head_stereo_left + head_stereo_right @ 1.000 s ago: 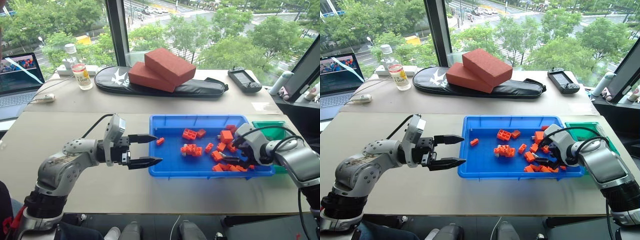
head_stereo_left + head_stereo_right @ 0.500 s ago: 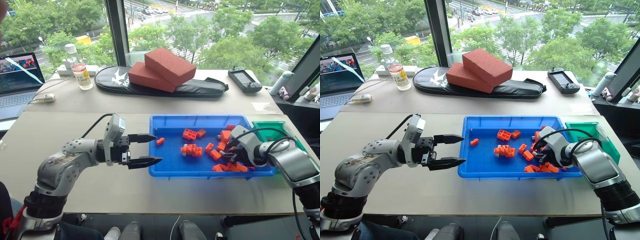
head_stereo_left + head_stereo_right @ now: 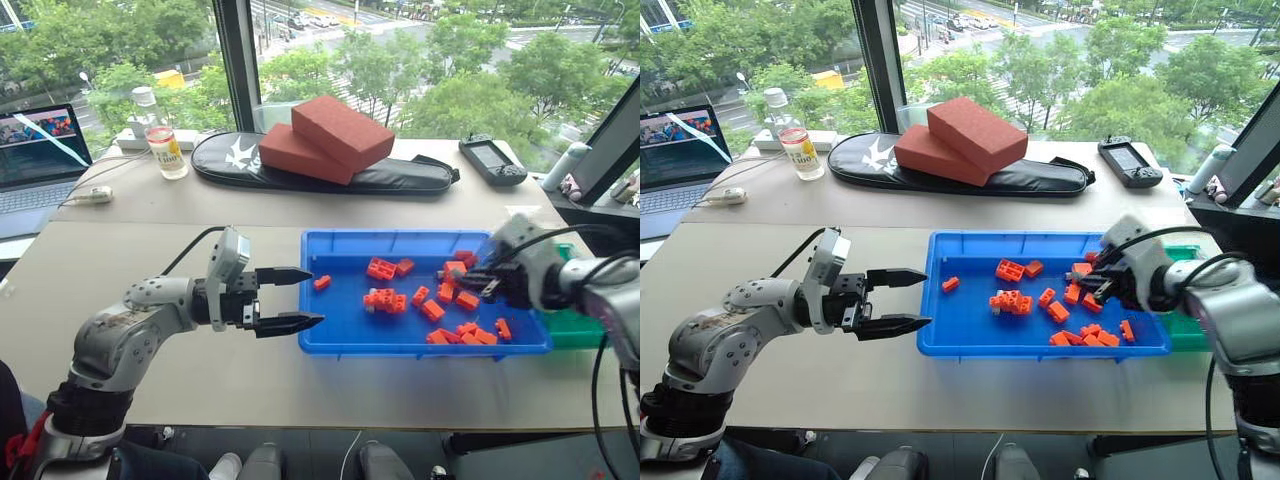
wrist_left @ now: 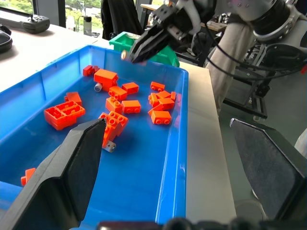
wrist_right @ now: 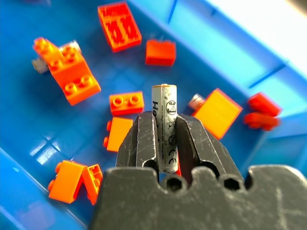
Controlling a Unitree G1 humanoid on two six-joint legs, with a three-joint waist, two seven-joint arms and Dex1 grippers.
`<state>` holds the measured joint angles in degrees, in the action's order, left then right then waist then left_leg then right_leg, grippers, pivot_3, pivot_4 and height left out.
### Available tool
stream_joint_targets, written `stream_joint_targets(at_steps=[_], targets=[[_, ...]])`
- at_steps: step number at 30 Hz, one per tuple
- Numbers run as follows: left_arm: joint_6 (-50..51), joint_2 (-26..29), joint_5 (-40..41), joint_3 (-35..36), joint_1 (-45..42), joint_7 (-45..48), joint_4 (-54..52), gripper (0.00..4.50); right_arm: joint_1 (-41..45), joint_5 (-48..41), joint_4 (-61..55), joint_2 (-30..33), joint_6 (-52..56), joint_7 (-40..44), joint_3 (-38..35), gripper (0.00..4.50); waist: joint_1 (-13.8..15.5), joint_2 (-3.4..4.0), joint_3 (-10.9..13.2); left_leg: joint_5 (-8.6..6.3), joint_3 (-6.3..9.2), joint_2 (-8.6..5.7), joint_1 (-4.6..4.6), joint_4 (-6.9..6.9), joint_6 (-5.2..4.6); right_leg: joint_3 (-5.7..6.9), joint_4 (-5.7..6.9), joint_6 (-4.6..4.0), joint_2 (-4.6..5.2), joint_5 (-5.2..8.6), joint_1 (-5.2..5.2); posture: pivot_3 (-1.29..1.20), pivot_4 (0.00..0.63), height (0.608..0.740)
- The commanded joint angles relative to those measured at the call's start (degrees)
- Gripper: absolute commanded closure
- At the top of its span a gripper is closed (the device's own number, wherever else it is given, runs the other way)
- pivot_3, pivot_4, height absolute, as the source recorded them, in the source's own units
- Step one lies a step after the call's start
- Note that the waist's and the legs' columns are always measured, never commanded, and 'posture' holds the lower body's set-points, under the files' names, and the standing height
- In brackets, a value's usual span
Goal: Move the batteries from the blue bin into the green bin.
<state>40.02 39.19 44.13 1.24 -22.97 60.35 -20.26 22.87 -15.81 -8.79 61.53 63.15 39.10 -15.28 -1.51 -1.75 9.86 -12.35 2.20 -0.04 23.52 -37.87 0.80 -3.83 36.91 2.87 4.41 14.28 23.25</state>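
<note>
My right gripper (image 5: 164, 120) is shut on a slim grey battery (image 5: 164, 132), which sticks out upright between its fingers. It hovers above the right end of the blue bin (image 3: 400, 237), close to the green bin (image 3: 572, 327), which my right arm partly hides. In the left wrist view, two more batteries (image 4: 98, 86) (image 4: 111, 145) lie among the orange bricks (image 4: 64, 110) on the blue floor. My left gripper (image 3: 316, 298) stands open and empty, level, at the blue bin's left wall.
Several orange bricks (image 3: 384, 298) are scattered over the blue bin, mostly at its right end. At the back of the table lie two red blocks (image 3: 325, 138) on a black bag, a bottle (image 3: 163, 146), a laptop (image 3: 40, 150) and a handheld controller (image 3: 490, 160).
My right gripper closed on a battery among the bricks, then rose and moved right, towards the green bin. The left arm stayed put.
</note>
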Motion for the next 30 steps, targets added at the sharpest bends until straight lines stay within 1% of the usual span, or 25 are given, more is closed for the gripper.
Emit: stream_joint_targets(at_steps=[1, 5, 6, 7, 8, 11, 13, 14, 16, 17, 20, 22, 26, 30], targets=[[-0.29, 0.83, 0.82, 1.43, -1.35, 0.50, -0.73, 0.00, 0.95, 1.90, 1.02, 0.16, -0.21, -4.14, -2.87, 4.26, -0.31, 0.02, 0.00, 0.00, -0.02, 0.02, 0.00, 0.01, 0.00, -0.03, 0.00, 0.00, -0.02, 0.00, 0.02, 0.00, 0.150, 0.740], [-0.22, 1.09, 0.82, 1.61, -1.86, 0.48, -0.34, 0.00, 1.38, 3.35, 5.25, 0.05, -1.96, -6.91, -3.37, 4.26, -0.52, 0.02, 0.00, 0.00, -0.05, 0.01, 0.00, 0.02, 0.00, -0.06, 0.03, 0.00, -0.01, 0.00, 0.03, 0.00, 0.150, 0.740], [-0.31, 1.19, 0.70, 1.48, -1.82, 0.61, -0.38, 0.00, 0.95, 3.16, 6.00, -0.12, -2.55, -6.76, -3.03, 3.76, -0.52, 0.02, 0.00, 0.00, -0.05, 0.00, 0.00, 0.02, 0.00, -0.07, 0.03, 0.00, 0.01, 0.00, 0.02, 0.00, 0.150, 0.740], [-0.37, 1.26, 0.65, 1.40, -1.84, 0.68, -0.38, 0.00, 0.21, 3.53, 6.97, -0.09, -3.29, -6.74, -2.24, 3.76, -0.53, 0.02, 0.00, 0.00, -0.06, 0.00, 0.00, 0.02, 0.00, -0.07, 0.02, 0.00, 0.00, 0.00, 0.01, 0.00, 0.150, 0.740], [-0.41, 1.29, 0.64, 1.35, -1.87, 0.70, -0.37, 0.00, -0.42, 3.82, 7.81, -0.09, -3.89, -6.71, -1.67, 3.15, -0.54, 0.02, 0.00, 0.00, -0.06, 0.00, 0.00, 0.02, 0.00, -0.07, 0.02, 0.00, -0.01, 0.00, 0.01, 0.00, 0.150, 0.740], [-0.43, 1.32, 0.60, 1.35, -1.92, 0.69, -0.32, 0.00, -0.78, 4.29, 8.70, -0.11, -4.60, -7.20, -1.43, 2.25, -0.57, 0.02, 0.00, 0.00, -0.06, 0.00, 0.01, 0.02, 0.00, -0.07, 0.01, 0.00, 0.00, 0.00, 0.01, 0.00, 0.150, 0.740], [-0.34, 1.35, 0.70, 1.38, -1.95, 0.78, -0.20, 0.00, 0.51, 3.36, 8.16, -0.64, -4.57, -7.09, -1.89, 1.51, -0.73, 0.03, 0.00, 0.00, -0.09, 0.00, 0.00, 0.02, 0.00, -0.09, 0.01, 0.01, 0.01, 0.00, 0.01, 0.00, 0.150, 0.740], [-0.35, 1.35, 0.67, 1.34, -1.91, 0.76, -0.14, 0.00, 2.19, 2.62, 7.52, -1.31, -4.51, -7.14, -2.00, 1.23, -0.90, 0.03, 0.00, 0.00, -0.09, 0.01, -0.01, 0.02, 0.00, -0.09, 0.02, 0.00, -0.01, 0.00, 0.01, 0.00, 0.150, 0.740], [-0.43, 1.34, 0.52, 1.22, -1.84, 0.74, -0.06, 0.00, 5.09, 1.57, 6.40, -2.76, -4.35, -7.21, -1.70, 0.48, -1.22, 0.05, 0.00, 0.00, -0.10, 0.04, -0.04, 0.02, 0.00, -0.12, 0.04, 0.00, -0.04, 0.00, 0.01, 0.00, 0.150, 0.740], [-0.44, 1.33, 0.48, 1.19, -1.84, 0.73, -0.01, 0.00, 7.28, 0.65, 5.38, -4.51, -4.03, -7.03, -0.65, 0.10, -1.26, 0.05, 0.00, 0.00, -0.11, 0.04, -0.07, 0.02, 0.00, -0.13, 0.07, 0.00, -0.05, 0.00, 0.01, 0.00, 0.150, 0.740], [-0.41, 1.35, 0.49, 1.15, -1.90, 0.73, 0.09, 0.00, 10.50, -0.51, 3.92, -7.65, -3.34, -6.60, 1.64, 0.04, -1.35, 0.05, 0.01, 0.00, -0.12, 0.08, -0.10, 0.02, 0.00, -0.15, 0.08, 0.00, -0.08, 0.00, 0.01, 0.00, 0.150, 0.740], [-0.44, 1.41, 0.52, 1.13, -1.93, 0.90, 0.16, 0.00, 12.74, -0.15, 4.70, -12.05, -3.91, -7.40, 5.68, 0.04, -1.06, 0.04, 0.00, 0.00, -0.08, 0.06, -0.05, 0.02, 0.00, -0.12, 0.06, 0.00, -0.07, 0.00, 0.01, 0.00, 0.150, 0.740], [-0.39, 1.61, 0.59, 1.29, -2.13, 0.95, 0.14, 0.00, 14.37, 0.48, 6.27, -17.26, -4.85, -7.94, 9.93, 0.04, -0.89, 0.03, 0.01, 0.00, -0.07, 0.02, -0.03, 0.02, 0.00, -0.12, 0.03, 0.01, -0.03, 0.00, 0.00, 0.00, 0.150, 0.740], [0.04, 1.91, 0.94, 1.68, -2.09, 0.79, -0.24, 0.00, 13.53, 2.92, 9.64, -18.59, -6.59, -8.82, 13.17, 0.04, -0.52, 0.04, 0.01, 0.00, -0.03, -0.03, 0.16, 0.02, 0.00, -0.10, 0.03, 0.01, 0.02, -0.01, 0.13, 0.00, 0.150, 0.740]])
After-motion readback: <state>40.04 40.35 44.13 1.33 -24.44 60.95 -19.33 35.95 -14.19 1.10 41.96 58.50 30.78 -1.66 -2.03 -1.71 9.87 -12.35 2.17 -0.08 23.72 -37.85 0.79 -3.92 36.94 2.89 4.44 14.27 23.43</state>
